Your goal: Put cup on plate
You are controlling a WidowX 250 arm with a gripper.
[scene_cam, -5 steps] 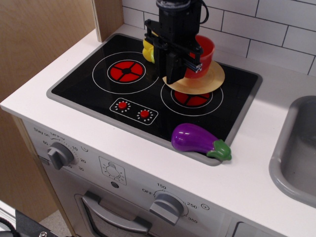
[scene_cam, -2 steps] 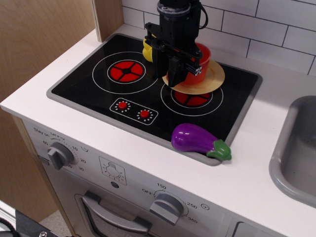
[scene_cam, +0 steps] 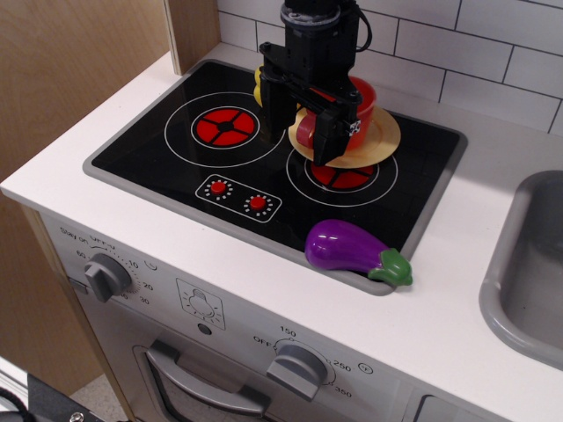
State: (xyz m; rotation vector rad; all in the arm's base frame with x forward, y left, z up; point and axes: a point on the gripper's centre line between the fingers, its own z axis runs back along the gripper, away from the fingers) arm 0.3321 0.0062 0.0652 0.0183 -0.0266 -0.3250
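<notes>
The red-orange cup (scene_cam: 362,98) stands on the pale yellow plate (scene_cam: 376,142) at the back of the black stove top, over the right burner. Its loop handle (scene_cam: 304,130) points to the front left and shows between my fingers. My black gripper (scene_cam: 302,132) hangs over the cup's front left side with its jaws spread wide, one finger (scene_cam: 274,112) to the left of the handle and one (scene_cam: 331,139) to the right. Neither finger presses on the cup. The arm hides much of the cup.
A yellow pepper (scene_cam: 259,85) peeks out behind the gripper at the stove's back. A purple eggplant (scene_cam: 352,251) lies at the stove's front right edge. The left burner (scene_cam: 227,127), the stove knobs (scene_cam: 237,196) and a grey sink (scene_cam: 528,264) at the right are in view.
The cup has come down from a lifted, tilted hold to rest on the plate. The fingers, shut on it before, have spread apart.
</notes>
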